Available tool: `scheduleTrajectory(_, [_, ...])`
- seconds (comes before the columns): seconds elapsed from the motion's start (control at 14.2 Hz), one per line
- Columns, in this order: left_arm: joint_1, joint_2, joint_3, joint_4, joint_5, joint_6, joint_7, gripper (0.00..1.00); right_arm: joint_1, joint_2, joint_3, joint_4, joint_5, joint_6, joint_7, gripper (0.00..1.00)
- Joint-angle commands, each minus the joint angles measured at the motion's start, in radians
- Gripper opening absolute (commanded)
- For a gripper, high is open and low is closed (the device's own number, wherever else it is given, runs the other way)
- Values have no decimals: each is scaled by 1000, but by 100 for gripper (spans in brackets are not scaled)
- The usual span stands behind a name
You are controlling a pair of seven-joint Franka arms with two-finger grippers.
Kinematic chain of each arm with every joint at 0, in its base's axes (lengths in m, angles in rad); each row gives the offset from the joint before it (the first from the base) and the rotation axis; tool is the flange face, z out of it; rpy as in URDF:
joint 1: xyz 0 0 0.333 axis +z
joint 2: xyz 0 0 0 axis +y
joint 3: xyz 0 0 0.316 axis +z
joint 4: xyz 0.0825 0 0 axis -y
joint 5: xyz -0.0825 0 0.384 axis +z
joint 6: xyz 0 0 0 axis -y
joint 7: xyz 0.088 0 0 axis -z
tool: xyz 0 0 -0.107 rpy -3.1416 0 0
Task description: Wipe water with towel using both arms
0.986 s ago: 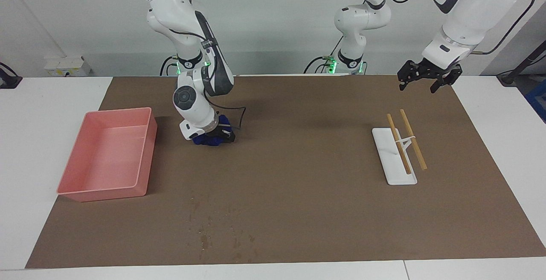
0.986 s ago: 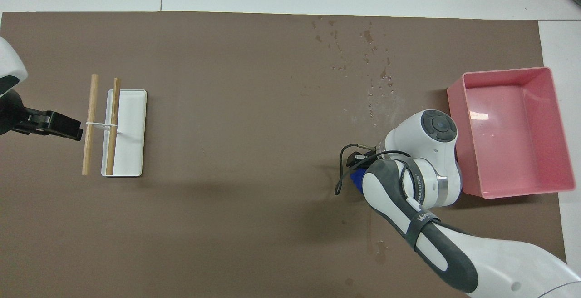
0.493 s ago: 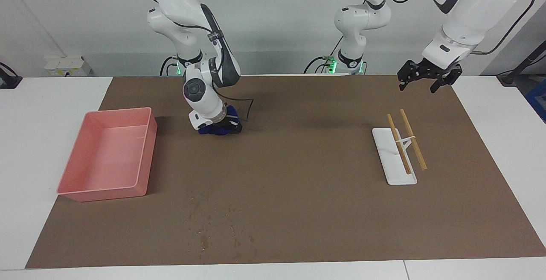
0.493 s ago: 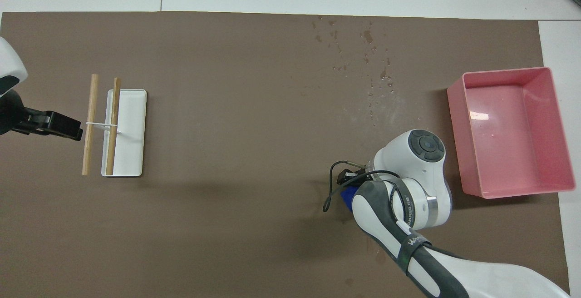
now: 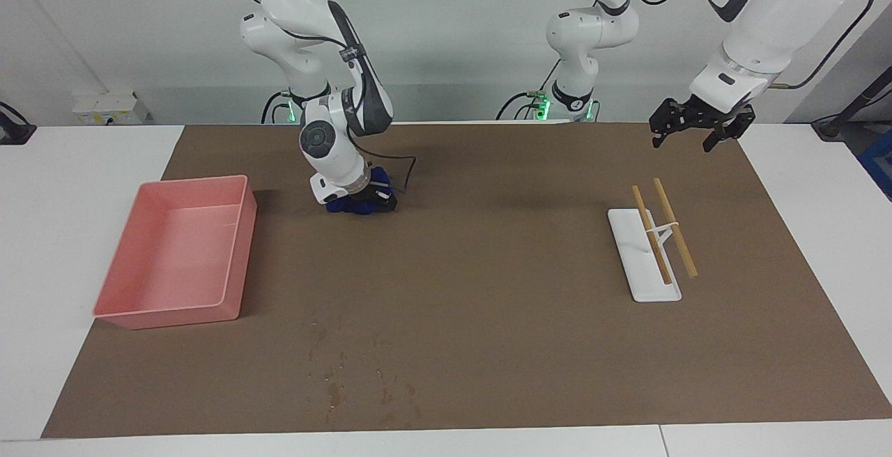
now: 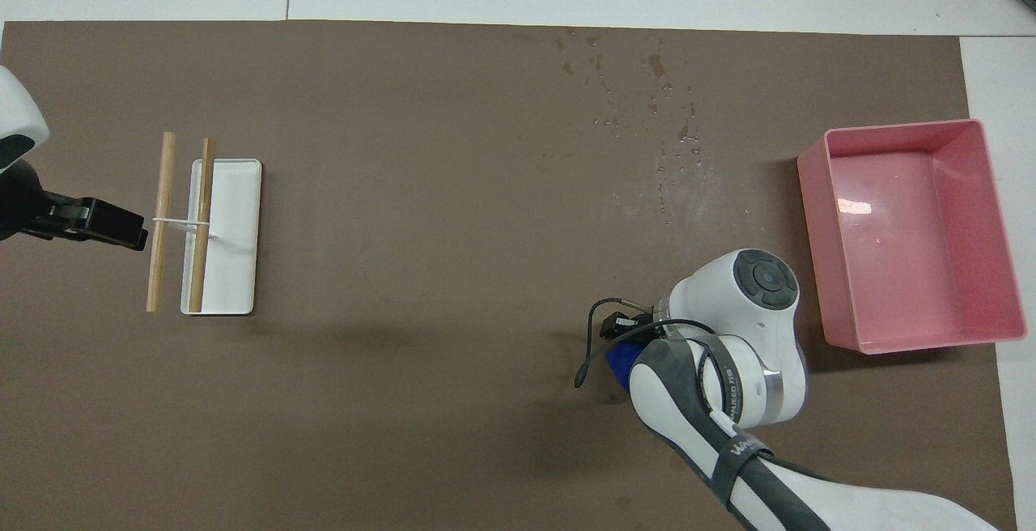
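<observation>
The navy towel (image 5: 346, 206) is a crumpled lump on the brown mat, nearer to the robots than the water and beside the pink tray's near corner. My right gripper (image 5: 362, 200) presses down on the towel and is shut on it. In the overhead view the right wrist covers that gripper, and only a blue edge of the towel (image 6: 618, 359) shows. The water (image 5: 341, 373) lies as scattered droplets and dark specks near the mat's edge farthest from the robots, also seen as water (image 6: 655, 102) from overhead. My left gripper (image 5: 686, 138) waits open in the air over the mat at the left arm's end.
A pink tray (image 5: 174, 262) stands at the right arm's end of the table. A white plate (image 5: 637, 255) with two wooden sticks (image 5: 662, 230) across it lies toward the left arm's end. A black cable (image 5: 404, 171) loops off the right wrist.
My right gripper has dragged the towel along the mat toward the robots, away from the water, and slightly toward the left arm's end. The left arm has not moved.
</observation>
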Motion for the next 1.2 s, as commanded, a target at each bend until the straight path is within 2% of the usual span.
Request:
scheduleTrajectory(0.0, [-4,-26,8,-26,-2,-1,11,100,8,-6,1,-53,35,25,-39,0])
scheduleTrajectory(0.07, [-4,-26,6,-26,-2,-1,11,100,-5,-4,-2,-53,34,30,-88,0])
scheduleTrajectory(0.21, [-4,-26,6,-26,-2,-1,11,100,-95,2,-2,-37,34,30,-244,0])
scheduleTrajectory(0.56, [-4,-26,6,-26,-2,-1,11,100,-232,66,-2,78,16,105,-501,0])
scheduleTrajectory(0.77, [-4,-26,6,-26,-2,-1,11,100,-241,103,-5,163,-29,119,-523,0])
scheduleTrajectory(0.99, [-4,-26,6,-26,-2,-1,11,100,-253,114,-5,200,-142,120,-523,0])
scheduleTrajectory(1.13, [-4,-26,6,-26,-2,-1,11,100,-255,123,-5,230,-173,108,-523,0])
